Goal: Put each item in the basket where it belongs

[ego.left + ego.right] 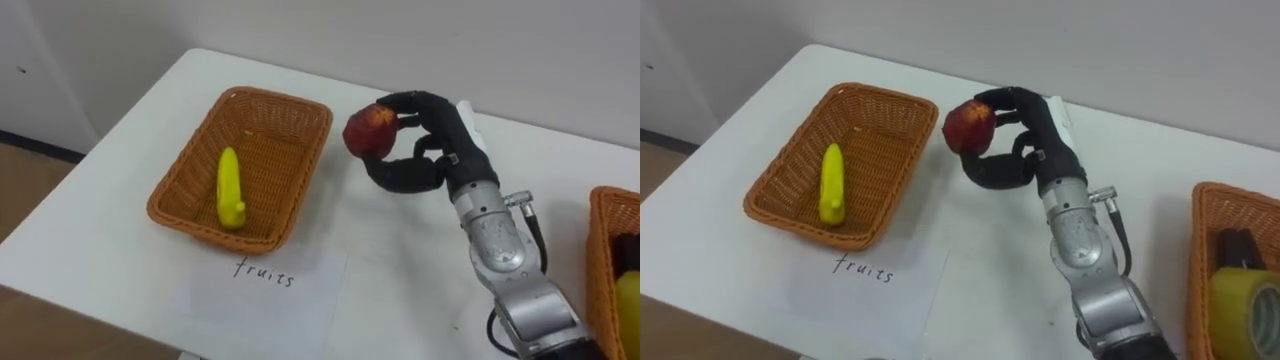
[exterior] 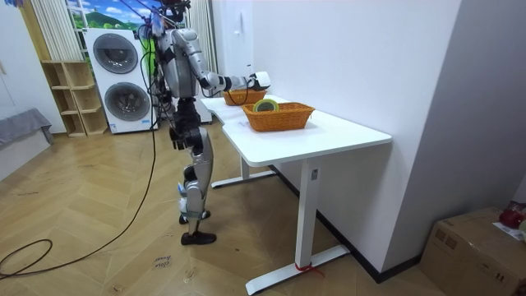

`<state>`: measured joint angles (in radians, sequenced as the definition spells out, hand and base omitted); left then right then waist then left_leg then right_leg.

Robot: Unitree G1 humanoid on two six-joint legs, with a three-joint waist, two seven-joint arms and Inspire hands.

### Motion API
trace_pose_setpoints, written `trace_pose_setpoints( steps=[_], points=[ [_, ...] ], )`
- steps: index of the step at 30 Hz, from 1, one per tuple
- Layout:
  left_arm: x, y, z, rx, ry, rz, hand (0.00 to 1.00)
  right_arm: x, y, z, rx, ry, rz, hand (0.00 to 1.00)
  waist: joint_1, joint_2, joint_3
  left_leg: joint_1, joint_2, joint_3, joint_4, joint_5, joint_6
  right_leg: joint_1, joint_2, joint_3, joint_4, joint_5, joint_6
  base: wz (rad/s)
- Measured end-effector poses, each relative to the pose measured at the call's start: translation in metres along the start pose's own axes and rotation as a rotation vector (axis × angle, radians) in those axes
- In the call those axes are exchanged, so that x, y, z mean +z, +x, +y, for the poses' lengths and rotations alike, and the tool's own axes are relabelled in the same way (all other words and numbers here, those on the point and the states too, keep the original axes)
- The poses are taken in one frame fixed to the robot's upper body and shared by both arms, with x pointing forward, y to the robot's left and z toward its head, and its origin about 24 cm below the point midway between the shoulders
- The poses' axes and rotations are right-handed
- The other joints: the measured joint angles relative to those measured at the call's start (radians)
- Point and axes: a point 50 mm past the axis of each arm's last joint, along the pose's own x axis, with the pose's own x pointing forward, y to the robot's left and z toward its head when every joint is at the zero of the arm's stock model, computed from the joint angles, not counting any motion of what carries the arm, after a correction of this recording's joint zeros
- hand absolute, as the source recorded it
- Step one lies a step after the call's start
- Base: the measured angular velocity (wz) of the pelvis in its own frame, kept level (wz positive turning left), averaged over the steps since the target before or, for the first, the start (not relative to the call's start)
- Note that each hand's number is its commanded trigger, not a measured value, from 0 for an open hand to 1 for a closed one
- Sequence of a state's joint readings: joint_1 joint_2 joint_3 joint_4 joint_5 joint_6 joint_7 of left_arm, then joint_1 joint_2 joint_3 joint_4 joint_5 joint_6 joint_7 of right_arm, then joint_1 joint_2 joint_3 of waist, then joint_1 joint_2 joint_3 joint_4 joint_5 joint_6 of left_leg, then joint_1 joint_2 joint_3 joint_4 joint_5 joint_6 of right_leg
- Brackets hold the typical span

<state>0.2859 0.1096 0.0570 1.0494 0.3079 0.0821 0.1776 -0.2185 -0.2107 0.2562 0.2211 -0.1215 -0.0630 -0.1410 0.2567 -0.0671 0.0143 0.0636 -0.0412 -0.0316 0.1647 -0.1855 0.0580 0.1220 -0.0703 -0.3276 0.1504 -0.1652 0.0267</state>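
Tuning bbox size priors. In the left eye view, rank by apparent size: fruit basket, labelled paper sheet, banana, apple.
1. fruit basket
2. paper sheet, partly cut off by the lower edge
3. apple and banana: about alike, the banana longer, the apple rounder. The apple is held in the right hand, possibly nearer the camera, so they are left unranked.

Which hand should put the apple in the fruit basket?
The right hand. Its fingers are curled round the apple, and it holds it just off the right rim of the fruit basket. A short move to the robot's left should bring the apple over the basket.
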Motion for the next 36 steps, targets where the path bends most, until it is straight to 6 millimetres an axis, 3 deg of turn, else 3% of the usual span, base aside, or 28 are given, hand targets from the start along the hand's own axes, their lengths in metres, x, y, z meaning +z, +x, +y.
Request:
trace_pose_setpoints(
  steps=[4, 8, 10, 19, 31, 32, 33, 34, 35, 36],
  points=[
    [0.004, 0.001, 0.001, 0.002, 0.002, -0.008, 0.0, 0.005, 0.003, 0.005, 0.036, -0.003, -0.014, 1.0, 0.027, -0.009, 0.0055, -0.004, -0.001, -0.006, 0.002, 0.0, 0.0, 0.0, 0.0, -0.012, 0.0, 0.0, 0.0, 0.06],
    [0.004, 0.001, 0.001, -0.01, 0.013, -0.009, 0.0, 0.009, 0.007, 0.011, 0.066, -0.015, -0.02, 1.0, 0.033, -0.015, 0.0014, -0.012, -0.004, -0.03, 0.004, 0.0, 0.0, 0.002, -0.002, -0.032, 0.0, 0.0, 0.0, 0.15],
    [0.005, 0.001, 0.001, -0.014, 0.013, -0.013, 0.0, 0.01, 0.007, 0.012, 0.07, -0.014, -0.022, 1.0, 0.051, -0.018, 0.0, -0.012, -0.004, -0.032, 0.004, 0.0, 0.0, 0.002, -0.002, -0.033, 0.0, 0.0, 0.0, 0.07],
    [0.006, 0.002, 0.008, -0.01, 0.024, -0.019, 0.0, 0.016, 0.009, 0.032, 0.173, -0.028, -0.035, 1.0, 0.067, -0.021, -0.0016, -0.015, -0.008, -0.049, 0.005, 0.0, 0.0, 0.006, -0.004, -0.038, 0.0, -0.002, 0.003, 0.05],
    [0.002, 0.002, 0.009, -0.009, 0.048, 0.004, 0.0, 0.012, 0.009, 0.032, 0.172, -0.032, -0.001, 0.98, 0.08, -0.02, 0.0, -0.019, -0.009, -0.055, 0.005, 0.0, 0.0, 0.007, -0.004, -0.043, 0.0, -0.003, 0.005, 0.01],
    [0.003, 0.002, 0.01, -0.007, 0.047, 0.003, 0.0, 0.012, 0.009, 0.032, 0.172, -0.033, -0.001, 0.69, 0.08, -0.02, 0.0, -0.019, -0.009, -0.055, 0.006, 0.0, 0.0, 0.007, -0.004, -0.043, 0.0, -0.003, 0.005, 0.0],
    [0.003, 0.002, 0.01, -0.005, 0.047, 0.003, 0.0, 0.012, 0.009, 0.032, 0.172, -0.032, -0.001, 0.55, 0.081, -0.02, 0.0, -0.02, -0.009, -0.055, 0.006, 0.0, 0.0, 0.006, -0.004, -0.043, 0.0, -0.003, 0.005, 0.0],
    [0.004, 0.002, 0.011, -0.003, 0.047, 0.001, 0.0, 0.012, 0.009, 0.032, 0.172, -0.031, 0.001, 0.12, 0.082, -0.02, -0.0001, -0.019, -0.009, -0.054, 0.006, 0.0, 0.0, 0.006, -0.005, -0.043, 0.0, -0.003, 0.005, 0.0],
    [0.005, 0.002, 0.011, -0.002, 0.047, -0.001, 0.0, 0.012, 0.009, 0.032, 0.172, -0.031, 0.001, 0.0, 0.082, -0.02, -0.0003, -0.019, -0.009, -0.054, 0.007, 0.0, 0.0, 0.006, -0.005, -0.043, 0.0, -0.003, 0.005, 0.0],
    [0.006, 0.002, 0.011, 0.0, 0.047, -0.004, 0.0, 0.012, 0.009, 0.032, 0.172, -0.03, 0.001, 0.0, 0.083, -0.02, -0.0003, -0.019, -0.009, -0.054, 0.007, 0.0, 0.0, 0.006, -0.005, -0.042, 0.0, -0.003, 0.005, 0.0]
  ],
)
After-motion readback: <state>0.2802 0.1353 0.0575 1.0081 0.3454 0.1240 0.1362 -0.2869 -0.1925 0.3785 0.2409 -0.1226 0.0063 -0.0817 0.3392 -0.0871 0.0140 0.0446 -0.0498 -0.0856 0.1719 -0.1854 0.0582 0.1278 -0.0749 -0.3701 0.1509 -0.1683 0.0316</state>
